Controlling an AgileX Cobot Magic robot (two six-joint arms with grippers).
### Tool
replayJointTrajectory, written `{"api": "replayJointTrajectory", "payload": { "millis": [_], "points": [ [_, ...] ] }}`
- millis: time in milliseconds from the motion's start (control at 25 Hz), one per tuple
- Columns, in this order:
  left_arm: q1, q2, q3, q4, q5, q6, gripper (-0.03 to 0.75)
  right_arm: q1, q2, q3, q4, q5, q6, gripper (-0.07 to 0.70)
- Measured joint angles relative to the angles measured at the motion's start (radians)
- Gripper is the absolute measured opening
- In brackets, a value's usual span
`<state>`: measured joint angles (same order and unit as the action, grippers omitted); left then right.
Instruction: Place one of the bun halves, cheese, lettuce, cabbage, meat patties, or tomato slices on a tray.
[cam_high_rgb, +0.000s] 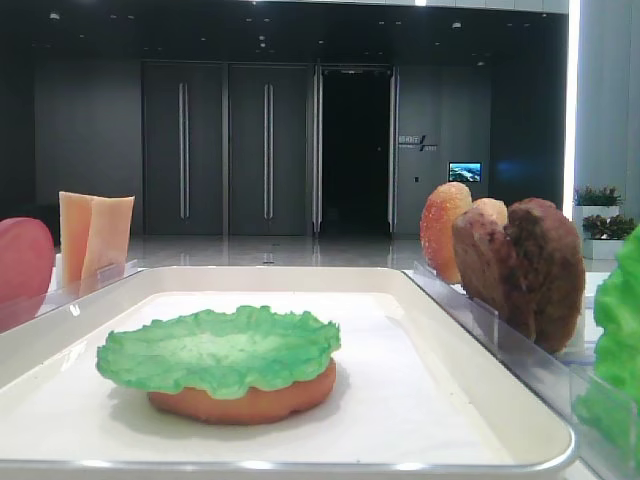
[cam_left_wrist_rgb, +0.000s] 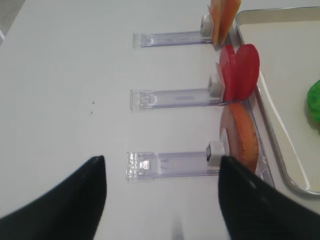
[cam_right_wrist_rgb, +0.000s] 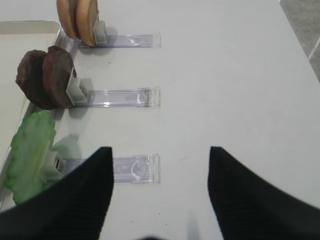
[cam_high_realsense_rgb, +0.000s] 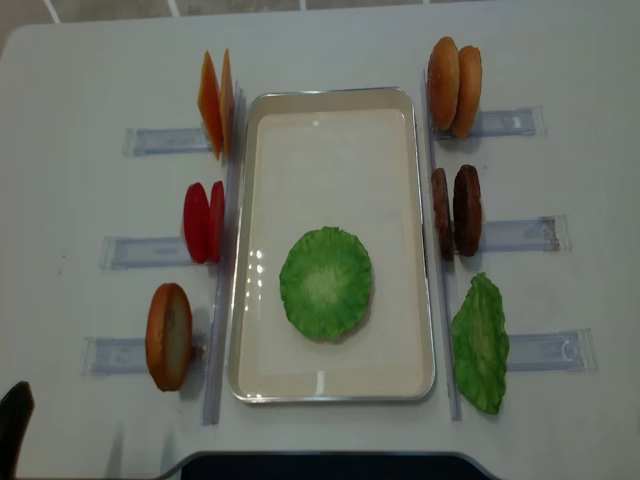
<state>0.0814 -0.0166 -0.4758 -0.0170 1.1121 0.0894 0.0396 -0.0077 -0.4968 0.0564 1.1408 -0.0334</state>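
Note:
The cream tray (cam_high_realsense_rgb: 330, 95) lies mid-table. On its liner a green lettuce leaf (cam_high_rgb: 220, 350) rests on an orange-brown bun half (cam_high_rgb: 250, 402). Cheese (cam_high_realsense_rgb: 215, 100), tomato slices (cam_high_realsense_rgb: 203, 222) and one bun half (cam_high_realsense_rgb: 168, 335) stand on edge left of the tray. Two bun halves (cam_high_realsense_rgb: 455, 85), two meat patties (cam_high_realsense_rgb: 456, 210) and another lettuce leaf (cam_high_realsense_rgb: 480, 342) are on the right. My left gripper (cam_left_wrist_rgb: 161, 160) hovers open over the table beside the lone bun half (cam_left_wrist_rgb: 242, 135). My right gripper (cam_right_wrist_rgb: 161, 150) hangs open near the lettuce (cam_right_wrist_rgb: 30, 155). Neither holds anything. No cabbage is in view.
Clear plastic holders (cam_right_wrist_rgb: 135, 167) (cam_left_wrist_rgb: 165, 165) stretch outward from each standing food item on both sides of the tray. Bare white tabletop lies beyond them. A dark edge runs along the table's near side (cam_high_realsense_rgb: 320, 465).

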Motion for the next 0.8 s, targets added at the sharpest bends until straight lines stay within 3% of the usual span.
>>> {"api": "replayJointTrajectory", "payload": {
  "millis": [240, 480, 800],
  "points": [
    [0.000, 0.000, 0.000, -0.014, 0.000, 0.000, 0.543, 0.000, 0.000, 0.000, 0.000, 0.000, 0.000, 0.428],
    [0.000, 0.000, 0.000, -0.043, 0.000, 0.000, 0.676, 0.000, 0.000, 0.000, 0.000, -0.001, 0.000, 0.428],
    [0.000, 0.000, 0.000, -0.045, 0.000, 0.000, 0.692, 0.000, 0.000, 0.000, 0.000, -0.002, -0.001, 0.418]
  ]
}}
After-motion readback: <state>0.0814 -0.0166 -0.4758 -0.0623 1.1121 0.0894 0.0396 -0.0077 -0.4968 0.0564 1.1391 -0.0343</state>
